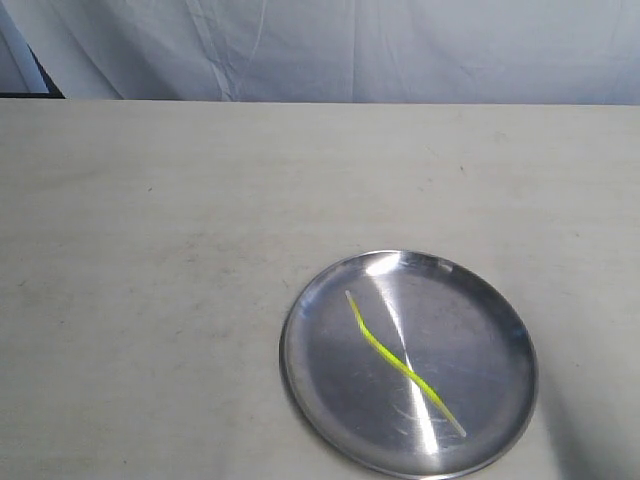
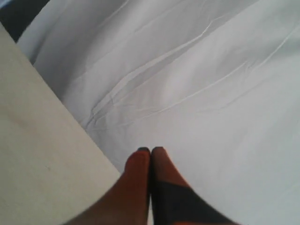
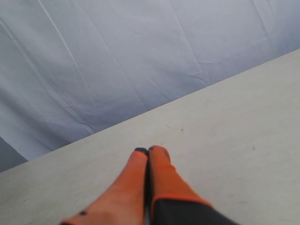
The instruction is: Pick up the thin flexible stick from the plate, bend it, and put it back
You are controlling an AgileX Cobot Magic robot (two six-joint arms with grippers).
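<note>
Apparently stick (image 1: 400, 365) ends fade on plate (image 1: 318, 400).

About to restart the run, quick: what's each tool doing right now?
Left tool: closed, holding nothing.
Right tool: closed, holding nothing.

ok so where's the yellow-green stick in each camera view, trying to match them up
Exterior view: the thin flexible stick lies wavy-bent on the plate, in the lower right of the picture.
Left wrist view: not in it; only the shut left gripper, table and white cloth.
Right wrist view: not in it; only the shut right gripper, table and cloth.
Shared landmark: the table edge against the cloth, in all three.
</note>
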